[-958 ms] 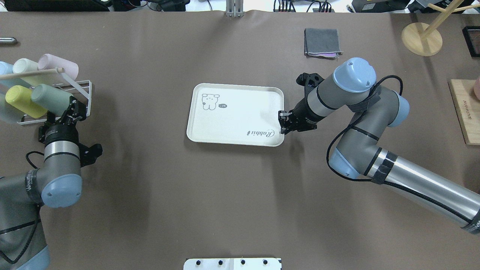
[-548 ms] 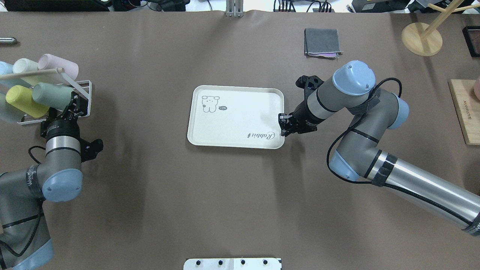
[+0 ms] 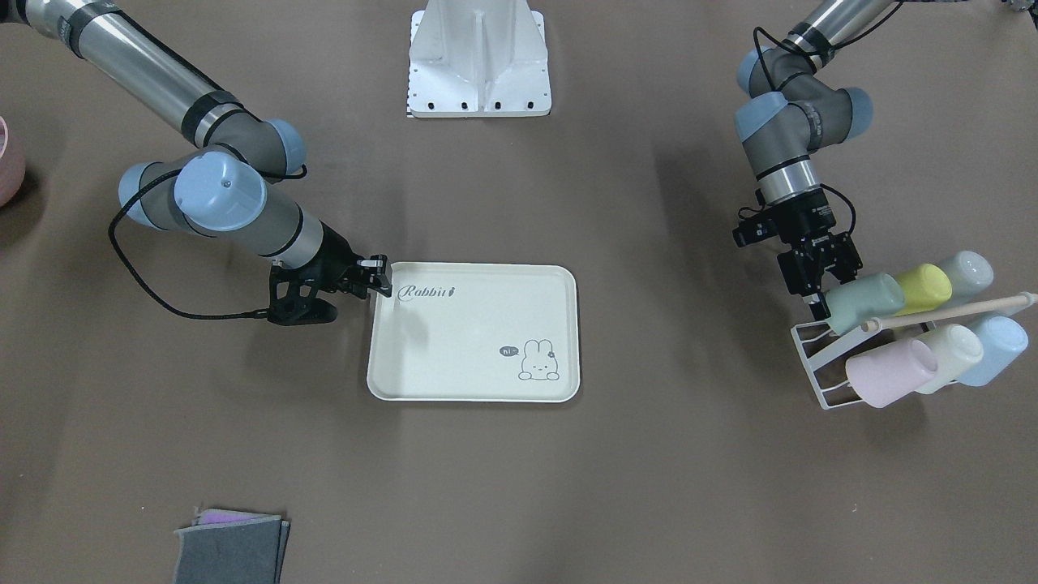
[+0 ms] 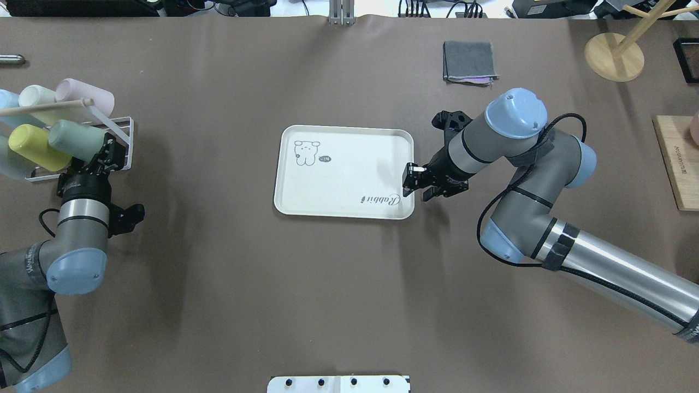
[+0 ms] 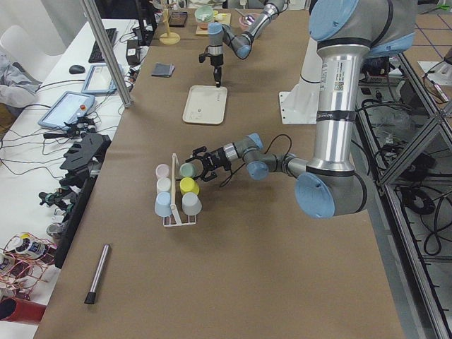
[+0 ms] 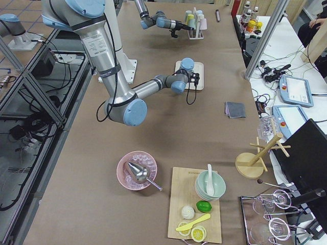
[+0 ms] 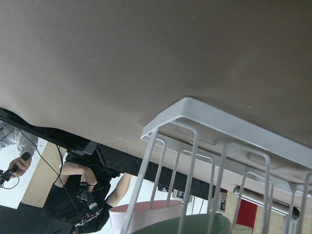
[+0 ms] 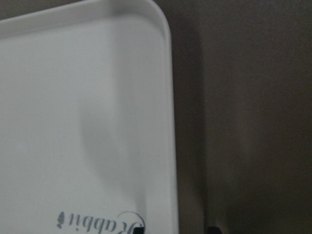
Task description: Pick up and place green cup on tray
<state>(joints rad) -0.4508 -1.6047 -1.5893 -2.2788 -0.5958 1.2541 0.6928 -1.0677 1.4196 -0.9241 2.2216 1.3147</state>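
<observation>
**A:** While the green cup (image 4: 76, 140) stands upside down on the white wire rack (image 4: 123, 123), well apart from the tray (image 4: 349, 180), which step would you say is in hand?

**B:** The reach, I'd judge, just short of the grasp. The left hand (image 4: 106, 154) sits at the cup's side with its fingers apart. It holds nothing, and I can't tell whether a finger touches the cup.

**A:** And the other arm?

**B:** The right hand (image 4: 410, 177) is low at the tray's corner, by the "Rabbit" script. Its wrist view shows one fingertip inside the raised rim and one outside. The gap is narrow and the rim between them is not clamped. My guess is that it has just let go of the tray.

**A:** What does the next move call for?

**B:** The left fingers need to close on the cup's wall, one on each side of the cup. The yellow cup (image 4: 33, 144) stands upside down just beside it and a wooden rod (image 4: 43, 106) crosses the rack near it. So I'd lift the cup straight up until it is free of the rack. After that comes the carry over the desk (image 4: 218, 273) to the tray.
</observation>
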